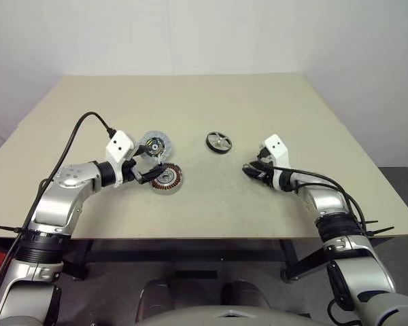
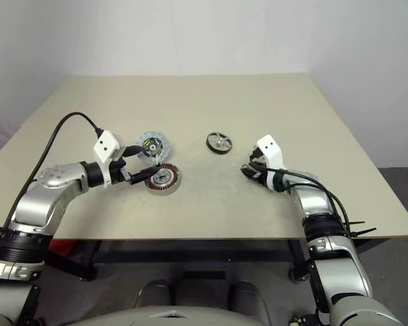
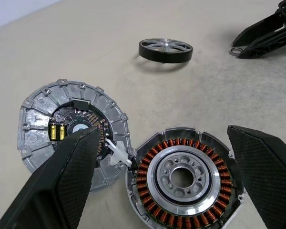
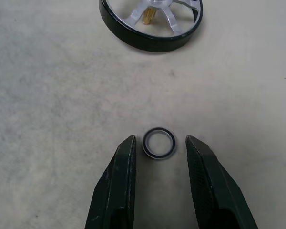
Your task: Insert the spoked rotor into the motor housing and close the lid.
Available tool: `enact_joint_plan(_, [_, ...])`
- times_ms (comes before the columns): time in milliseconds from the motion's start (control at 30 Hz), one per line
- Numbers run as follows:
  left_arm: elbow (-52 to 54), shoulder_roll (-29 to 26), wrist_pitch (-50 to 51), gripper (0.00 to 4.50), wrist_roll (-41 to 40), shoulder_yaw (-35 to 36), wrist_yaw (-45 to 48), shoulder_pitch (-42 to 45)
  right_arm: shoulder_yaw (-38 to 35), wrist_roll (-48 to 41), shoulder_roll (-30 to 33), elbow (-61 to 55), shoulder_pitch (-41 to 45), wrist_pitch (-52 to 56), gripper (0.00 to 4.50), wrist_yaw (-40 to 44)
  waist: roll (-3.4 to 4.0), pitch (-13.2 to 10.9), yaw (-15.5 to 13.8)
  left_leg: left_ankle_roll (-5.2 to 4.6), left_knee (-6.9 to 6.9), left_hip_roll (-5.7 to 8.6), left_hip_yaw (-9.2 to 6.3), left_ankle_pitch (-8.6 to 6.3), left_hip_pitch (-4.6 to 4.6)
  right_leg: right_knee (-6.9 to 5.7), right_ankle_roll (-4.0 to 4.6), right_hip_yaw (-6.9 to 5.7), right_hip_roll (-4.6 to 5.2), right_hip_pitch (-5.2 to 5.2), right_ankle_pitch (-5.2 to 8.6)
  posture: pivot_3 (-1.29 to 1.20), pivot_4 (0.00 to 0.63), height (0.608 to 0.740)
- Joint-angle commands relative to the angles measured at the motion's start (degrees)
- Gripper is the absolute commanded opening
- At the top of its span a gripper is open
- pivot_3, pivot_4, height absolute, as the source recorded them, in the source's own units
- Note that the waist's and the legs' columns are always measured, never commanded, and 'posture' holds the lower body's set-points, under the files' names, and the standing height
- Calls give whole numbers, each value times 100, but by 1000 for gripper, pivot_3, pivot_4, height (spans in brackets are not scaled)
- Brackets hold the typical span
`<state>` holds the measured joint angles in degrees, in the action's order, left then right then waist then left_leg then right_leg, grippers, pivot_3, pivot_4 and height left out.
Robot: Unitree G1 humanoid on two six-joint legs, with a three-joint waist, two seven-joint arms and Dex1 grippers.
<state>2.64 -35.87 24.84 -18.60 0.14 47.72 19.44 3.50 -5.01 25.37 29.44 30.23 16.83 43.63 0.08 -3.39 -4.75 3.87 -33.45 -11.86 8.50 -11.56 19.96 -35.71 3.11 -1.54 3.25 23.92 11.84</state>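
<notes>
Three motor parts sit loose on the counter (image 1: 204,102), none joined, so the insert step looks barely started. The spoked rotor (image 1: 219,142) lies flat mid-counter, axle pointing down, no real long axis since it's round. The motor housing (image 1: 166,178) sits at about 8 o'clock from it, open side up with the copper coils showing, and the lid (image 1: 154,145) is just beside the housing at roughly 11 o'clock, lying flat.

The left pincer (image 3: 174,191) is spread wide with a finger either side of the housing, not gripping it. The right pincer (image 4: 157,155) is narrowed around a small ring (image 4: 159,142) lying flat at 4 o'clock from the rotor, fingers on both sides but not visibly touching.

My guess: the ring gets picked up or cleared first, then the right arm needs to reach for the rotor rim.
</notes>
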Motion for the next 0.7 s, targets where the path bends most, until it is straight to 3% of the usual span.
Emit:
enact_joint_plan(33, [104, -84, -119, 4500, 20, 188, -35, 106, 9, 66, 53, -3, 114, -180, 1800, 20, 0, 0, 1, 0, 0, 0, 0, 0, 0, 0, 0, 0, 0, 0, 0, 0, 0, 740])
enact_joint_plan(167, [86, -95, -133, 4500, 20, 210, -38, 106, 1, 79, 26, 30, 134, -177, 1800, 20, 0, 0, 1, 0, 0, 0, 0, 0, 0, 0, 0, 0, 0, 0, 0, 0, 0, 740])
enact_joint_plan(233, [88, -102, -128, 4500, 18, 230, -43, 101, 3, 91, 36, 43, 145, -181, 1440, 25, 0, 0, 1, 0, 0, 0, 0, 0, 0, 0, 0, 0, 0, 0, 0, 0, 0, 740])
enact_joint_plan(367, [75, -112, -128, 4500, 21, 264, -49, 95, 5, 83, 40, 40, 161, -141, 1440, 66, 0, 0, 0, 0, -1, 0, 0, 0, 0, 0, 0, 0, 0, 0, 0, 0, 0, 740])
enact_joint_plan(500, [62, -118, -126, 4500, 20, 279, -62, 104, -12, 91, 31, 53, 178, -114, 661, 45, 0, 0, 1, 0, -1, 0, 0, 0, 0, 0, 0, 0, 0, 0, 0, 0, 0, 740])
enact_joint_plan(700, [53, -100, -122, 4500, 21, 287, -76, 118, -78, 36, 4, 35, 245, -58, 661, 4, 0, 0, 1, 0, -1, 0, 0, 0, 0, -1, 0, 0, 0, 0, 0, 0, 0, 740])
